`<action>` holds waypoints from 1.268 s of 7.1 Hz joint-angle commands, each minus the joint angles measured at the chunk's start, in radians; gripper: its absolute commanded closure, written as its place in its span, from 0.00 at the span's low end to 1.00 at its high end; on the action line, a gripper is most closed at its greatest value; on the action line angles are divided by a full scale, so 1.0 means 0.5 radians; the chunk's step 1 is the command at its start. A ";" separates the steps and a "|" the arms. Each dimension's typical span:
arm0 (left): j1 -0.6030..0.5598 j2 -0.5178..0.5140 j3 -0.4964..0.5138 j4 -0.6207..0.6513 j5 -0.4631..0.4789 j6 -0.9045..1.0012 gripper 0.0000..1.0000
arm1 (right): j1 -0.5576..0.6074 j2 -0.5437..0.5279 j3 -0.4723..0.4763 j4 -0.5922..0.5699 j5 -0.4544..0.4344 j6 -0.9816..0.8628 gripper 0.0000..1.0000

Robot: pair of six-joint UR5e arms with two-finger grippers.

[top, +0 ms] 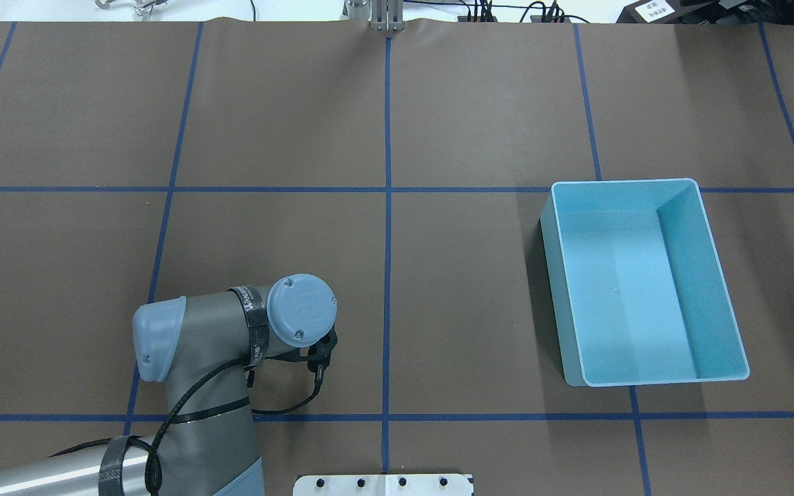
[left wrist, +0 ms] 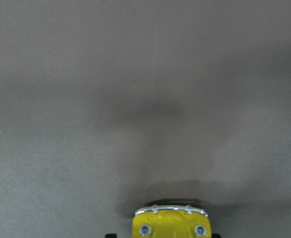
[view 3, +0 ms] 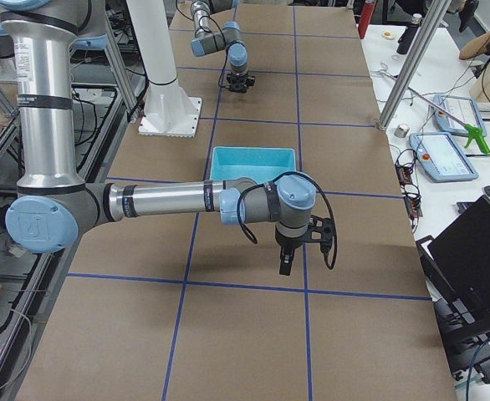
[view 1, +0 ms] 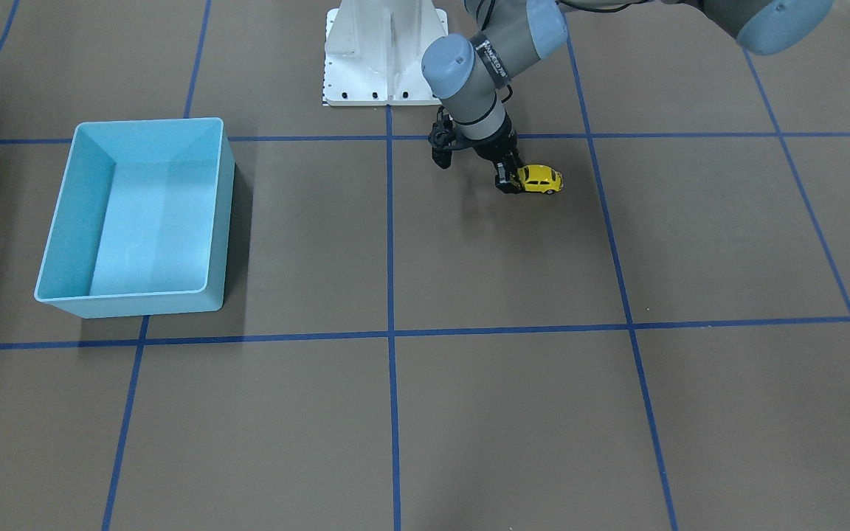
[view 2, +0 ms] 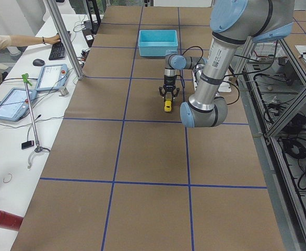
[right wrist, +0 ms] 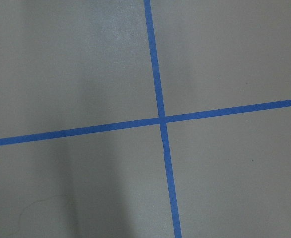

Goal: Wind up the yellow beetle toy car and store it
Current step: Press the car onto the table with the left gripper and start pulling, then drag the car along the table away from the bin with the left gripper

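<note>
The yellow beetle toy car [view 1: 541, 179] sits at table level on the brown mat, close to the robot's base. My left gripper [view 1: 511, 181] points down and is closing on one end of the car. The left wrist view shows the car's yellow end with its chrome bumper [left wrist: 171, 225] at the bottom edge. The overhead view hides the car under my left wrist [top: 300, 310]. The light blue bin [view 1: 130, 304] stands empty, well apart from the car. My right gripper [view 3: 284, 266] hangs over the mat beyond the bin; I cannot tell if it is open.
The white robot base plate [view 1: 384, 66] stands just behind the car. Blue tape lines [right wrist: 160, 119] grid the mat. A metal post [view 2: 64, 42] and a side desk with tablets [view 2: 17, 102] border the table's far side.
</note>
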 commanded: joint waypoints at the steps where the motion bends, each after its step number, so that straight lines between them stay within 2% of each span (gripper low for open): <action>1: -0.067 0.021 -0.164 0.013 -0.076 -0.003 1.00 | 0.000 -0.012 0.001 0.003 0.000 -0.003 0.00; 3: -0.190 0.199 -0.455 -0.011 -0.086 0.034 1.00 | 0.000 -0.003 -0.002 0.000 -0.006 0.000 0.00; 4: -0.242 0.248 -0.499 -0.072 -0.086 0.089 1.00 | 0.000 -0.006 -0.005 0.000 -0.006 0.000 0.00; 6: -0.508 0.261 -0.341 -0.274 -0.098 0.425 1.00 | 0.000 -0.003 -0.011 0.000 -0.003 0.000 0.00; 8: -0.696 0.230 -0.041 -0.438 -0.281 0.510 1.00 | 0.000 -0.027 -0.011 0.000 -0.006 0.000 0.00; 9: -0.736 0.188 0.110 -0.505 -0.288 0.586 1.00 | 0.003 -0.027 -0.011 0.000 -0.006 -0.003 0.00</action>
